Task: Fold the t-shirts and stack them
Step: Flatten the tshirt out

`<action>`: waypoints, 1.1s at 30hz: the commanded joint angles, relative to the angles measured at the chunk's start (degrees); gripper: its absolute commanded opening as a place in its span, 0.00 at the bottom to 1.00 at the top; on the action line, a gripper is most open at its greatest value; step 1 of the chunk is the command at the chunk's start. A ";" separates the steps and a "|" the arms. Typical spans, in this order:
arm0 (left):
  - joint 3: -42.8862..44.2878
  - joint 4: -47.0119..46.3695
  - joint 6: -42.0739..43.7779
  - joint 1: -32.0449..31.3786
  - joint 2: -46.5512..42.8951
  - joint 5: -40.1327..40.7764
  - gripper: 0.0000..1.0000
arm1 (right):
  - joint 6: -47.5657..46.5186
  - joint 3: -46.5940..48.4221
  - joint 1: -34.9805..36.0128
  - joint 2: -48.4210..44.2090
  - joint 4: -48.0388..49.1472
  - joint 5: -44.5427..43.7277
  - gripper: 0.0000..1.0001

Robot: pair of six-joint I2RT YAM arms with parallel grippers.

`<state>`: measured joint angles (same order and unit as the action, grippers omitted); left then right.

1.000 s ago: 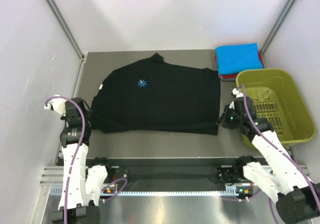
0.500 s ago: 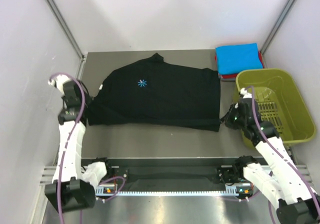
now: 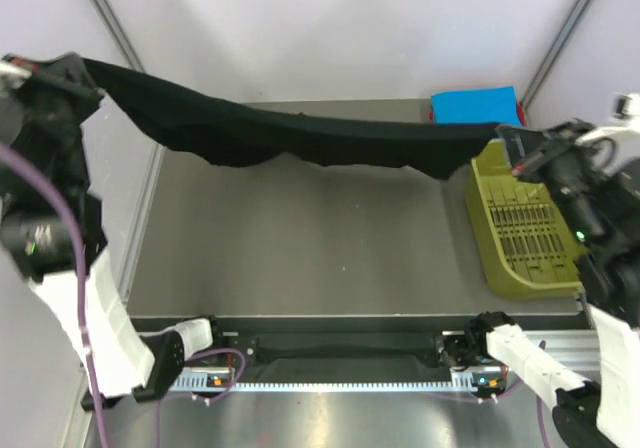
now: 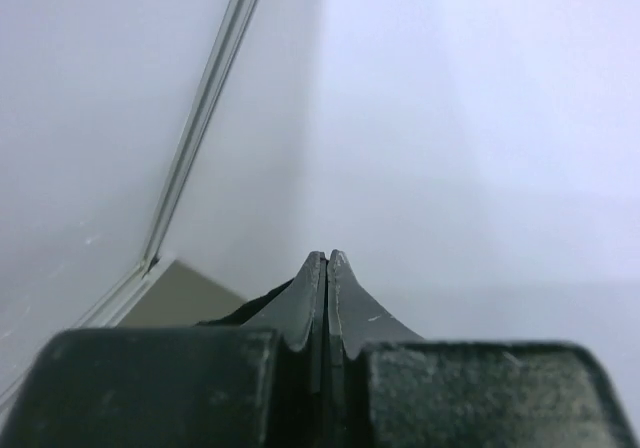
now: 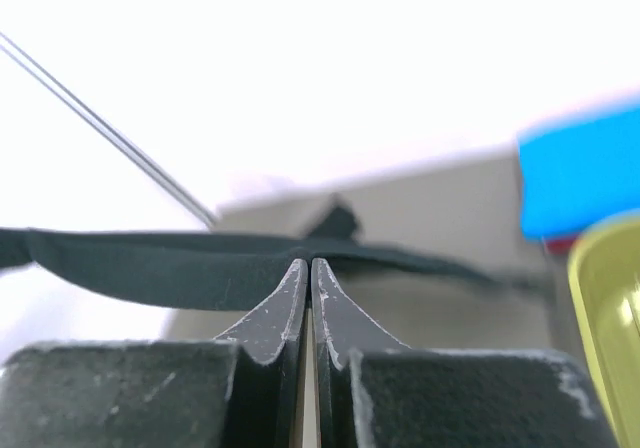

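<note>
Two corners of the black t-shirt [image 3: 300, 138] are being gripped: one is being pinched by the clenched left gripper [image 3: 75, 73] high at far left, one by the clenched right gripper [image 3: 512, 151] above the green basket [image 3: 520, 233]. Blue t-shirt [image 3: 475, 105] is lying far right.

top view overhead, looks down; wrist views close, share black t-shirt [image 3: 300, 133].

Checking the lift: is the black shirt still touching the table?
Apart. The top external view shows the black shirt stretched in the air, its sagging edge above the table.
</note>
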<state>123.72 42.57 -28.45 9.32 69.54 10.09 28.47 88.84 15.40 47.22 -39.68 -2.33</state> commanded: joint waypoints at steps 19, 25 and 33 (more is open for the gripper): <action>4.61 -3.00 5.24 -0.01 -0.65 7.92 0.00 | -3.24 10.31 0.42 4.79 5.91 9.52 0.00; 1.44 -15.12 7.80 0.08 11.66 9.08 0.00 | -1.49 10.38 0.42 20.69 18.83 11.91 0.00; 13.60 -25.69 5.60 0.35 32.72 7.06 0.00 | -4.03 26.10 0.51 47.30 27.20 12.69 0.00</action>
<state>128.14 27.03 -22.79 9.32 98.80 17.61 26.35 104.86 15.64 89.01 -21.04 9.15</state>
